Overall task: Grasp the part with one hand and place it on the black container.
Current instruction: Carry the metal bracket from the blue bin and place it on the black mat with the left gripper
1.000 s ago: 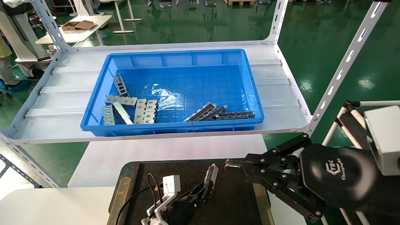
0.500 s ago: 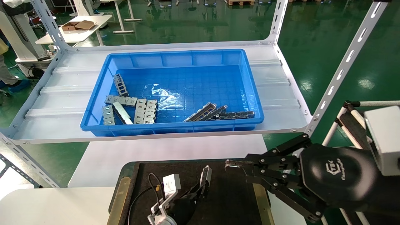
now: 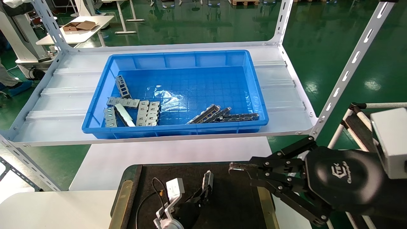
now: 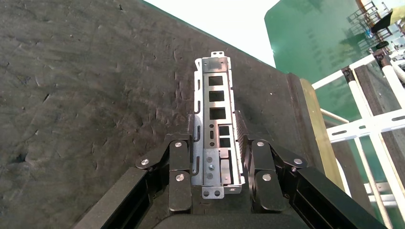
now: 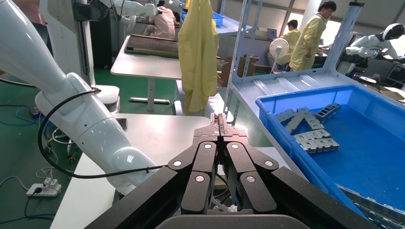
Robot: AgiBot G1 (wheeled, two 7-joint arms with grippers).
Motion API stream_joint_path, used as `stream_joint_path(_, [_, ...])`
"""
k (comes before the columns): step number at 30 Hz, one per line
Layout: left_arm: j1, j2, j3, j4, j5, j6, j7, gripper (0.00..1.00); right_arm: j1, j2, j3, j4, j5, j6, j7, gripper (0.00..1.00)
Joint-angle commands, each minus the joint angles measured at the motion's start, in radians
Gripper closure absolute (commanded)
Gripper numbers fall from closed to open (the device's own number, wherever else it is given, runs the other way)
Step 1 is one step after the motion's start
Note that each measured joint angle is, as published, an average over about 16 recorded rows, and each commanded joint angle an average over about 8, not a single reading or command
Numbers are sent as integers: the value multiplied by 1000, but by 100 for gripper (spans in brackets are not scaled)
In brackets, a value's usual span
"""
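Observation:
My left gripper is shut on the part, a narrow silver-grey channel with rectangular cut-outs. It holds the part low over the black container, near the tray's middle. In the left wrist view the part sticks out forward between the jaws of the left gripper, over the container's rough dark surface. I cannot tell whether the part touches the surface. My right gripper hangs still above the container's far right corner, shut and empty; it also shows in the right wrist view.
A deep blue bin stands on the white shelf beyond the container and holds several metal parts and a dark chain-like strip. Brass strips edge the container. A slanted shelf post rises at right.
My left gripper has drawn back toward me and to the left with the part, now lower over the black container. The right gripper has not moved.

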Motion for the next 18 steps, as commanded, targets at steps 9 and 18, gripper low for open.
stream_joint_path(9, [-36,-3,111,-21,-126,-67,9,0,0,0,-1,0,0,0,0,0])
stream_joint_path(18, [-56,-5,173,-36,-200,-110,20,0,0,0,-1,0,1,0,-1,0])
